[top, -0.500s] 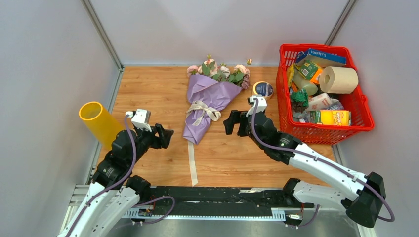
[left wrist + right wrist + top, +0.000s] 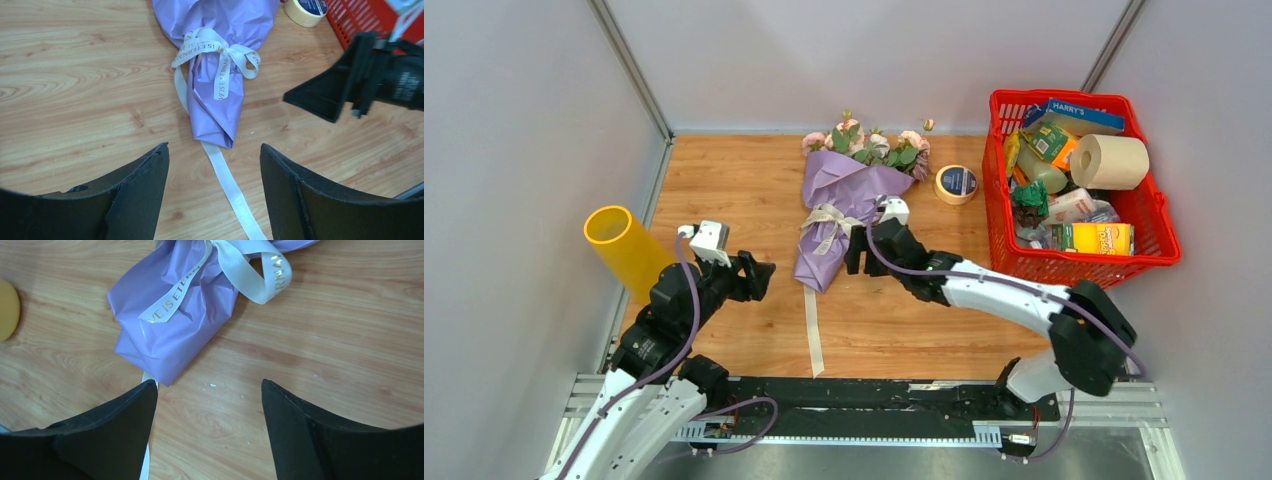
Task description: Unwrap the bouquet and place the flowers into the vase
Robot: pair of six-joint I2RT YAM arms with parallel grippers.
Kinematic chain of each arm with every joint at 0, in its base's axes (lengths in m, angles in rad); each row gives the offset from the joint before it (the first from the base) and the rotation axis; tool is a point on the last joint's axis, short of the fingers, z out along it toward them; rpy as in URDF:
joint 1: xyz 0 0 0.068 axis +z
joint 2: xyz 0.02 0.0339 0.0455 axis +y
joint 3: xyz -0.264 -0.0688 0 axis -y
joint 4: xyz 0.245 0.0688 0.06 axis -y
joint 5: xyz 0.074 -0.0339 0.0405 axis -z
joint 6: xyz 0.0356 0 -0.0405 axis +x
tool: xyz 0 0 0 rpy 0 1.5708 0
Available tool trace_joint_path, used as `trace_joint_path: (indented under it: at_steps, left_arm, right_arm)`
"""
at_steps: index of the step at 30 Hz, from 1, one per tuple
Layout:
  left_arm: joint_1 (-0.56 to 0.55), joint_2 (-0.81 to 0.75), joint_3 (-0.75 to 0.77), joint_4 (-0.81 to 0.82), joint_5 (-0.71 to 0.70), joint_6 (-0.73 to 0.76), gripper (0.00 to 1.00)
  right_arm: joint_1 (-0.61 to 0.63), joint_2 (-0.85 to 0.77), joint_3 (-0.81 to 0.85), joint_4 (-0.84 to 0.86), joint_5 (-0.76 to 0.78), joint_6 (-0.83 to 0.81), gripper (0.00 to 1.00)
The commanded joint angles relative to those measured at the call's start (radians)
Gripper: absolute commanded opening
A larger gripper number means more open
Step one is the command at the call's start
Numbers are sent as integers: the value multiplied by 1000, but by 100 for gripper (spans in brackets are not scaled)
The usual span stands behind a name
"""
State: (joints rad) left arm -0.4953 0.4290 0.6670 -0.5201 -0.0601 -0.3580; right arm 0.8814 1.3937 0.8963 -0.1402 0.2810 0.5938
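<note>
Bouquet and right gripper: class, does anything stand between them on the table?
Nothing visible does. The right gripper, jaws open, sits just beside the narrow end of the bouquet, with only bare wooden table between them.

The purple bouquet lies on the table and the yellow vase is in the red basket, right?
No. The vase is not in the basket; it is at the left edge of the table, as the top view shows. The bouquet does lie on the table.
</note>
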Motion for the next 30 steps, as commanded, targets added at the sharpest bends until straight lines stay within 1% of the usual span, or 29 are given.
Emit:
trace_joint_path:
  at_steps: [1, 2, 6, 9, 11, 20, 23, 25, 27, 29, 30]
  left_arm:
    - [-3, 5, 17, 28, 16, 1, 74]
    - [-3, 7, 17, 28, 16, -1, 74]
    - [-2, 19, 25, 15, 6, -1, 74]
    - [-2, 20, 25, 12, 8, -1, 74]
    - [-2, 19, 25, 14, 6, 1, 74]
    - [-2, 31, 23, 15, 11, 2, 73]
    - [-3, 39, 23, 8, -1, -4, 73]
    - [-3, 47, 23, 3, -10, -13, 73]
    - [-2, 59, 25, 0, -11, -25, 72]
    - [-2, 71, 32, -11, -7, -47, 70]
    - [-3, 73, 32, -17, -10, -83, 69]
  right_arm:
    - [2, 158, 102, 131, -26, 87, 76]
    - [1, 200, 119, 164, -28, 106, 74]
    - [2, 319, 185, 198, -31, 191, 67]
    - [2, 390, 222, 212, -46, 224, 66]
    - [2, 418, 227, 220, -49, 231, 66]
    - [2, 473, 185, 243, -55, 288, 60]
    - [2, 479, 174, 241, -57, 293, 51]
    - [2, 479, 162, 240, -45, 302, 42]
    - [-1, 479, 151, 228, -29, 316, 38]
    - [-1, 476, 141, 220, -22, 320, 33]
    - [-1, 472, 136, 217, -20, 319, 29]
